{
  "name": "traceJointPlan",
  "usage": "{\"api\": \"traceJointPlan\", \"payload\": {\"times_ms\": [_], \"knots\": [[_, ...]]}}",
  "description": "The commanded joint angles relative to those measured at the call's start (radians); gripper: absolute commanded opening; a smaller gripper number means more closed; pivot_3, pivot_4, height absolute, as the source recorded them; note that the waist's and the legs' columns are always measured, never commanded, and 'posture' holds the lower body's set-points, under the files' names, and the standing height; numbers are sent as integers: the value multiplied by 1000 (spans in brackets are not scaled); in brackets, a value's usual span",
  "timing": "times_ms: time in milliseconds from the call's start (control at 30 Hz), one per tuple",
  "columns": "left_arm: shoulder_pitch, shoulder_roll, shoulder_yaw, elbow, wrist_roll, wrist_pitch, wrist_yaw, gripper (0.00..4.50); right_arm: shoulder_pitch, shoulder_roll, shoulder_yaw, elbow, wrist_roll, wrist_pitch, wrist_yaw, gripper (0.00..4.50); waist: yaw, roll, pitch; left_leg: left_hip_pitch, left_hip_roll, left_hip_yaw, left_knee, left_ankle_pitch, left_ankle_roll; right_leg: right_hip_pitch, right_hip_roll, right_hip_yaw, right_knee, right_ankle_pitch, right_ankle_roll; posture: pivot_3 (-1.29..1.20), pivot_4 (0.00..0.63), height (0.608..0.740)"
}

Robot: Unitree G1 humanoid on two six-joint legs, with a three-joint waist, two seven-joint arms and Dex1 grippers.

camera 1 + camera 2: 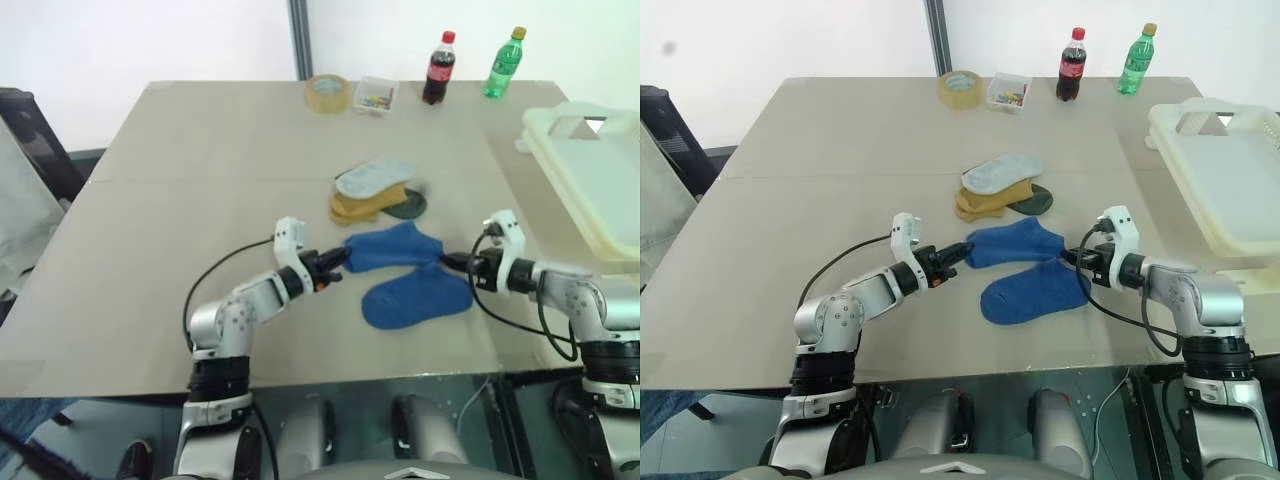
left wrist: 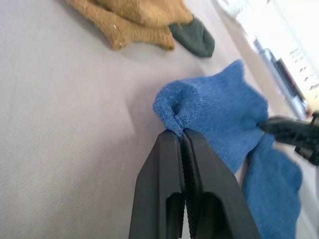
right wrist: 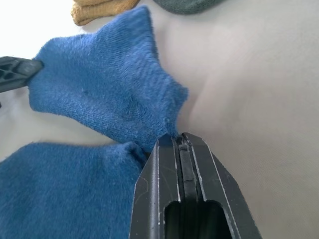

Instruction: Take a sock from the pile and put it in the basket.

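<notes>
Two grippers hold one royal blue sock (image 1: 393,248) by opposite ends: the left gripper (image 1: 338,264) is clamped on one edge, the right gripper (image 1: 452,263) is pinched closed on the other. The sock is stretched between them just off the counter (image 1: 200,170), beside a second blue sock (image 1: 415,297) and near the pile (image 1: 375,190). The grasp looks done; the carry has not begun. Next, I judge, the sock must be lifted clear and taken right to the basket (image 1: 590,180), well apart at the counter's edge.
</notes>
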Motion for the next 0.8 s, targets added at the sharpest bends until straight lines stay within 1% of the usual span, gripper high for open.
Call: {"api": "traceJointPlan", "payload": {"times_ms": [33, 67, 133, 200, 333, 500, 533, 600, 667, 700, 733, 800], "knots": [[-12, 4, 12, -7, -18, -2, 17, 1215, -17, -5, 0, -21, 9, -9, -5, 0, 0, 0, 0, 0, 0, 0, 0, 0, 0, 0, 0, 0, 0, 0, 0, 0, 150, 740], [-12, 8, 10, -6, -13, 0, 23, 1781, -18, -5, 2, -17, 8, -12, -5, 0, 0, 0, 0, 0, 0, 0, 0, 0, 0, 0, 0, 0, 0, 0, 0, 0, 150, 740], [-11, 18, 0, -2, -6, 1, 29, 2602, -18, -7, 4, -9, 5, -18, -4, 0, 0, 0, 0, 0, 0, 0, 0, 0, 0, 0, 0, 0, 0, 0, 0, 0, 150, 740], [-6, 31, -11, 0, -4, 5, 28, 3576, -17, -8, 2, -8, 5, -21, -5, 0, 0, 0, 0, 0, 0, 0, 0, 0, 0, 0, 0, 0, 0, 0, 0, 0, 150, 740], [5, 47, -29, 1, -1, 11, 35, 3576, -9, -9, -1, -13, 7, -22, -11, 0, -5, 0, 0, 3, 0, -1, 0, 0, 0, 3, 0, 0, 0, -1, -2, 0, 150, 740], [15, 46, -6, 4, -40, 51, 45, 3576, 1, -10, -5, -18, 8, -26, -20, 0, -3, 0, -1, 3, 0, -1, 0, 0, 0, 3, 0, 0, 0, -1, -1, 0, 150, 740], [16, 49, -5, 11, -41, 53, 43, 3344, 3, -11, -6, -19, 9, -26, -22, 0, -3, 0, -1, 3, 0, -1, 0, 0, 0, 3, 0, 0, 0, 0, -1, 0, 150, 740], [14, 58, -14, 24, -35, 54, 41, 2703, 3, -11, -6, -20, 10, -26, -24, 0, -3, 0, -1, 3, 0, -1, 0, 0, 0, 3, 0, 0, 0, -1, -1, 0, 150, 740], [10, 59, -21, 32, -37, 59, 43, 1796, 4, -11, -5, -21, 10, -25, -25, 0, -2, 0, -1, 3, 0, -1, 0, 0, 0, 3, 0, -1, 0, -1, -1, 0, 150, 740], [7, 64, -33, 34, -31, 55, 38, 1418, 3, -11, -4, -21, 9, -24, -26, 0, -2, 0, -1, 3, 0, -1, 0, 0, 0, 3, 0, -1, 0, -1, -1, 0, 150, 740], [6, 67, -45, 36, -22, 49, 38, 893, 1, -11, -3, -19, 8, -25, -27, 0, -2, 0, -1, 2, 0, -1, 0, 0, 0, 3, 0, -1, -1, -1, -1, 0, 150, 740], [5, 72, -62, 41, -7, 37, 36, 893, -2, -11, -3, -15, 7, -27, -28, 0, 0, 0, -1, 2, 0, -1, 0, 0, 0, 3, 0, -1, -1, -1, -1, 0, 150, 740]]}}
